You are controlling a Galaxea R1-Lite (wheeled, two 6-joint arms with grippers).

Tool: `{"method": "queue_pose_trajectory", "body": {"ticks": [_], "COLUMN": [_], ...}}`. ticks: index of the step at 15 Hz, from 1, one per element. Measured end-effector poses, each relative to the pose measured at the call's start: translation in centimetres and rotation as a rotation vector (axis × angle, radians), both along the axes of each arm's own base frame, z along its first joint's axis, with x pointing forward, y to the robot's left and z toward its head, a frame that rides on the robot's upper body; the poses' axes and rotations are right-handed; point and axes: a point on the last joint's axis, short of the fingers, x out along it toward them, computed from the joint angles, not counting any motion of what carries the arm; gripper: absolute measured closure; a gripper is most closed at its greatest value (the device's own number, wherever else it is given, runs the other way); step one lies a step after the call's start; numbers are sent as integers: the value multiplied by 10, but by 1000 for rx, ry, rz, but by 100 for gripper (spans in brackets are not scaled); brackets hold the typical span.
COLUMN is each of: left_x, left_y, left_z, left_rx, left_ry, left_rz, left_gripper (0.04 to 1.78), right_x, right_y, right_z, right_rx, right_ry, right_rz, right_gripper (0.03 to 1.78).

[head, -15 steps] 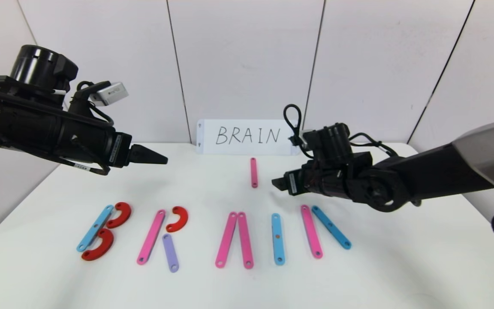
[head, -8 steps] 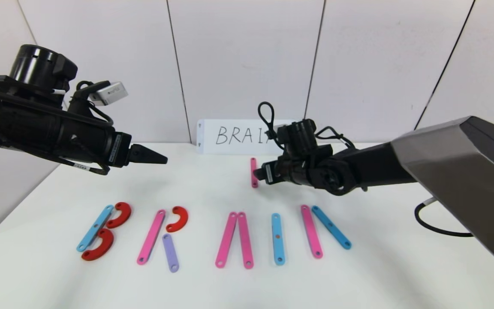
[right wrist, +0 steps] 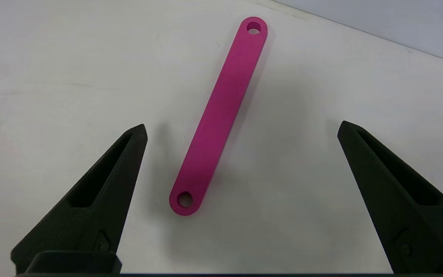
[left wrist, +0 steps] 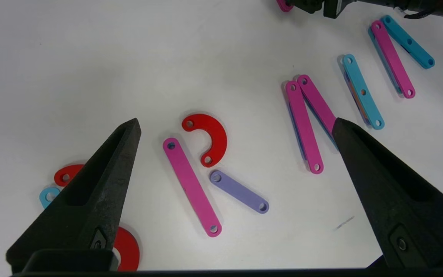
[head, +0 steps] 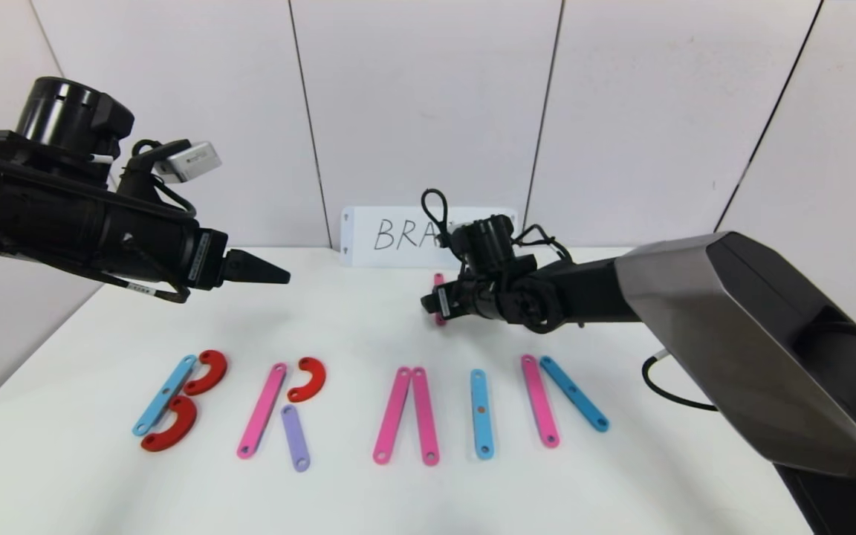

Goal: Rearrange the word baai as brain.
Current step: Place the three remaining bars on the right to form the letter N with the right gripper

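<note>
The spare pink bar (right wrist: pixel 218 115) lies flat on the white table (head: pixel 368 327), behind the row of letters and in front of the white card (head: pixel 387 234), well apart from the letters but close to the card. It looks like a thin, stiff strip of plastic with a hole at each end: light, rigid, probably smooth enough to skid if I nudge it sideways. Because it lies so flat, I judge the hard part is getting my fingertips under or against its long edges. The best hold seems to be across its narrow width near the middle, so it does not swing once it is lifted.

My right gripper (right wrist: pixel 240 127) hangs just above it with the fingers spread wide, one on each side of the bar, touching nothing. A second ago this gripper was off to the right, over the unfinished N (head: pixel 558 397), with the bar in plain sight beside it. Since then my arm has reached in toward the middle and now covers most of the bar and the end of the card in the head view.

The word (head: pixel 368 405) in front has not changed: B, R, A and I are laid out, and the N has only two strokes. My left gripper (left wrist: pixel 237 127), also spread and empty, stays parked high over the left side.
</note>
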Motion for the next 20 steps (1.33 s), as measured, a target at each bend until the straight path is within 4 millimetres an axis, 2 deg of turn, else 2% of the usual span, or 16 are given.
{"method": "queue_pose_trajectory", "body": {"ticks": [6, 8, 11, 15, 17, 18, 20], "left_x": [-1, -1, -2, -2, -2, -2, -2], "left_y": [0, 0, 0, 0, 0, 0, -1], "left_z": [0, 1, 1, 0, 0, 0, 0], "left_rx": [0, 1, 1, 1, 1, 1, 0], "left_ry": [-1, 0, 1, 0, 1, 0, 0], "left_rz": [0, 0, -1, -3, -3, -3, -4], "left_gripper": [8, 8, 8, 8, 8, 8, 8], "right_x": [6, 6, 6, 6, 6, 6, 6], "right_y": [10, 12, 13, 13, 13, 13, 13], "right_z": [-13, -16, -18, -19, -19, -20, -20], "right_rx": [-8, -12, -11, -9, -7, -7, -7], "right_ry": [12, 19, 22, 24, 26, 26, 27], "right_rz": [11, 15, 14, 15, 14, 15, 14], "right_gripper": [8, 15, 46, 117, 145, 152, 154]}}
